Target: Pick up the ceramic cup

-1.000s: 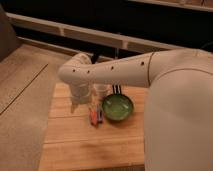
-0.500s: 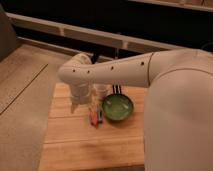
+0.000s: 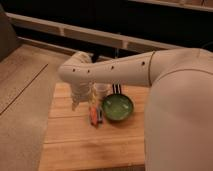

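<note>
At the far left lies a grey-brown floor (image 3: 20, 85), and next to it stands the wooden surface (image 3: 70, 142), its pale planks running left to right. Over the surface's back left part hangs the tool (image 3: 79, 97), pointing downward from the rounded wrist at the end of the white arm (image 3: 120, 70). Its lower tip sits well above the wood near the left edge. The tool is partly open, though its parts merge into one pale shape, and nothing can be made out in its hold. Just right of the tool, a small orange object (image 3: 93, 116) lies on the wood, lengthwise toward the front edge, with something darker close along its right side. Behind that, near the surface's back edge, stands the ceramic cup (image 3: 103, 90), off-white and upright, partly hidden by the arm crossing above it. It is just beside the tool, and whether the two touch is unclear. Right of the cup, and a little nearer the front, sits the wider green bowl (image 3: 118, 107), upright, close to the cup. The robot's large white body (image 3: 180, 120) fills the right side.
</note>
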`<state>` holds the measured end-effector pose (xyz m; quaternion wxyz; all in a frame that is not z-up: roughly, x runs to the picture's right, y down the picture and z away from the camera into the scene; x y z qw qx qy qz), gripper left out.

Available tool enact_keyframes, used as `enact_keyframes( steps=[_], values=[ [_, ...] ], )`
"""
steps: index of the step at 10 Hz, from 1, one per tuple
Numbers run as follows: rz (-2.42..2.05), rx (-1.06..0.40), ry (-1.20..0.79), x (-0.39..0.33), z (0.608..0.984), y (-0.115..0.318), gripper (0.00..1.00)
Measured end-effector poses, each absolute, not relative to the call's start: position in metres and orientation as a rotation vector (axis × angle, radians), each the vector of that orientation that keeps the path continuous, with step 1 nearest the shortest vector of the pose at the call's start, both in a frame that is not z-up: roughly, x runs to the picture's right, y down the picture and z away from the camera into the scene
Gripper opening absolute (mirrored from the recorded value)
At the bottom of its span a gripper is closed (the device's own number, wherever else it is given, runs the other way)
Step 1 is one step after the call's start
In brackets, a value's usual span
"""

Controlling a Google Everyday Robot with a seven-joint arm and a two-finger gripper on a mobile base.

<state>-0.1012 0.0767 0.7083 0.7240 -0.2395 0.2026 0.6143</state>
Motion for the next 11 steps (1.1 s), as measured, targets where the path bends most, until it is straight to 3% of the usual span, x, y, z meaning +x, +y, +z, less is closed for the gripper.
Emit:
enact_keyframes(
  steps=[5,11],
  values=[
    [1.088,-0.417,0.214,-0.091,0.730,-0.021,0.65],
    [1.047,-0.408,0.203,-0.075,0.751,-0.029,0.65]
  ],
)
